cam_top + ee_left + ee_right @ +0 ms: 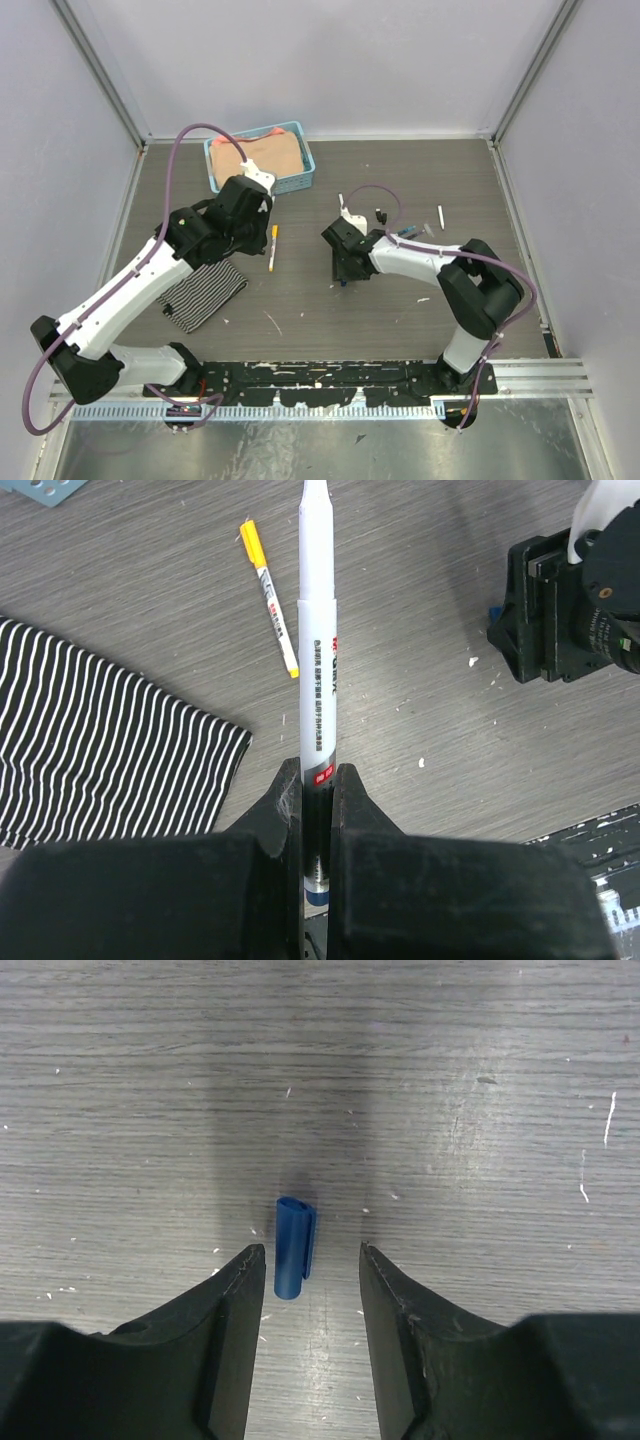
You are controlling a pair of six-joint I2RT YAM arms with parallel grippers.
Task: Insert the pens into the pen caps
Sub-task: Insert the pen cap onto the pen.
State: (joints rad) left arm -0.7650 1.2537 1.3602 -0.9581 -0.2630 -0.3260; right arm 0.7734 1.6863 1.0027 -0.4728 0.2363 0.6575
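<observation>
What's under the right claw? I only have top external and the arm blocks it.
Observer: A blue pen cap, lying on the table between the fingers of the right claw.
Operator: Gripped?
Observer: No. The jaws are open and the cap lies loose between them.
Operator: And the other arm?
Observer: The left claw is shut on a white pen. It holds the pen near its rear end, with the narrow end pointing away from the claw.
</observation>
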